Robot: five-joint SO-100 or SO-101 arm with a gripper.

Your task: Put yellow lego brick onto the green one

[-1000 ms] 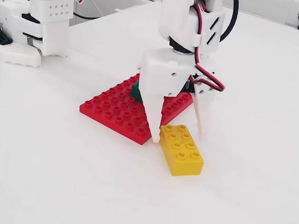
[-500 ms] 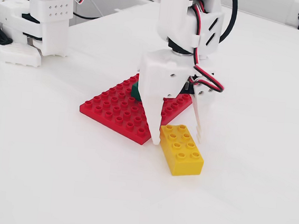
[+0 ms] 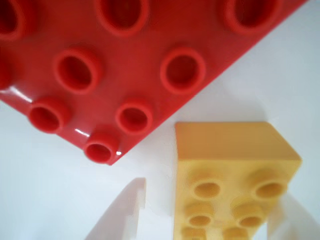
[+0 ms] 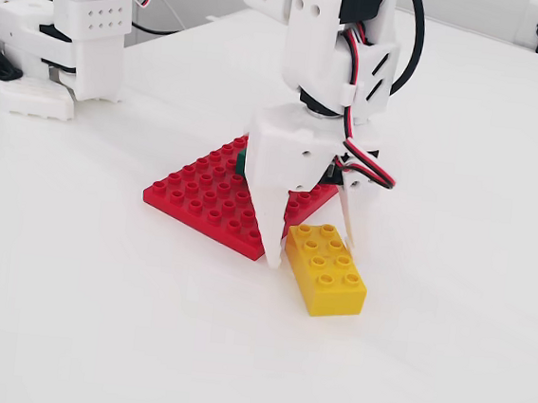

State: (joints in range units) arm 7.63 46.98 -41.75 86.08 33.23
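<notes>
Straddling the yellow lego brick, the white arm's jaws stood open, one finger planted on the counter at the brick's left end in the fixed view and the thinner finger at its far side. We saw neither finger pressing the brick: in the wrist view a strip of bare white counter separated the left finger from the yellow lego brick, while the right finger sat close to the brick's side.

The brick lay flat on the counter, studs up, just beside the near corner of the red studded baseplate. In the wrist view that red studded baseplate filled the upper frame, its corner near the brick but apart from it.

We could make out only a sliver of the green one, resting on the baseplate behind the arm's wrist housing, which hid most of it. We noted that the baseplate carried nothing else in view. The arm's base stood at the counter's far left corner.
</notes>
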